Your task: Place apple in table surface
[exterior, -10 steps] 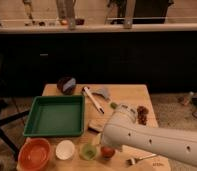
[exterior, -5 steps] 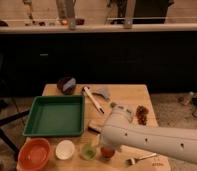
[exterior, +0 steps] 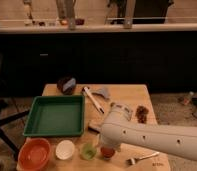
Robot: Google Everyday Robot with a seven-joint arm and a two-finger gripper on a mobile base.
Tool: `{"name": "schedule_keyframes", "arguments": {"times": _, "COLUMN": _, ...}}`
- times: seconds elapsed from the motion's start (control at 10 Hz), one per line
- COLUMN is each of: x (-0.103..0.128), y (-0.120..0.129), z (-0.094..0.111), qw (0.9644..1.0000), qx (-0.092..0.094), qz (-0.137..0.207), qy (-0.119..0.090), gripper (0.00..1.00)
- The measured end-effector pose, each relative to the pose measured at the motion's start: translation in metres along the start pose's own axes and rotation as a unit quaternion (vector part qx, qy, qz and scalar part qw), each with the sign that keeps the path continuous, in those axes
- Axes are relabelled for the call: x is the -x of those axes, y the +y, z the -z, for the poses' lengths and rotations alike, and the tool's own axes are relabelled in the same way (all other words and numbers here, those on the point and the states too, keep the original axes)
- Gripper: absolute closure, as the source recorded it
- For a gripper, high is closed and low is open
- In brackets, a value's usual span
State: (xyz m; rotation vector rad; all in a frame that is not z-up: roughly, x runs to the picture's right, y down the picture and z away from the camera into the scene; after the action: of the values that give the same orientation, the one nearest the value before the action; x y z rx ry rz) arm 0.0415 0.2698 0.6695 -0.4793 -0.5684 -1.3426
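Observation:
The apple [exterior: 108, 152] is a small red-orange fruit resting on the table surface [exterior: 127, 95] near the front edge, between a small green cup [exterior: 87, 151] and a fork [exterior: 142, 158]. My white arm [exterior: 152, 137] reaches in from the lower right. The gripper [exterior: 106, 144] at its end hangs right over the apple, which shows only partly beneath it. The gripper is not yet touching the apple.
A green tray [exterior: 55, 116] lies at the left. An orange bowl [exterior: 34, 153] and a white cup [exterior: 65, 149] stand in the front row. Behind are a dark bowl [exterior: 67, 85], a long utensil [exterior: 93, 99], a grey object [exterior: 103, 92] and dark grapes [exterior: 142, 113]. The floor drops off beyond the table's edges.
The arm's end has shifted only slightly above the apple. The apple stays in the same spot on the table.

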Motion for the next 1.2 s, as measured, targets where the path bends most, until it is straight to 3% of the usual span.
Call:
{"name": "schedule_keyframes", "arguments": {"times": 0.2, "x": 0.0007, "y": 0.0015, "z": -0.0011, "qw": 1.0000, "qx": 0.002, "qz": 0.003, "qy": -0.003, "gripper": 0.63}}
{"name": "schedule_keyframes", "arguments": {"times": 0.6, "x": 0.0017, "y": 0.0016, "z": -0.0019, "qw": 0.9999, "qx": 0.004, "qz": 0.008, "qy": -0.005, "gripper": 0.99}}
{"name": "schedule_keyframes", "arguments": {"times": 1.2, "x": 0.0050, "y": 0.0073, "z": 0.0036, "qw": 0.9999, "qx": 0.007, "qz": 0.008, "qy": 0.001, "gripper": 1.00}}
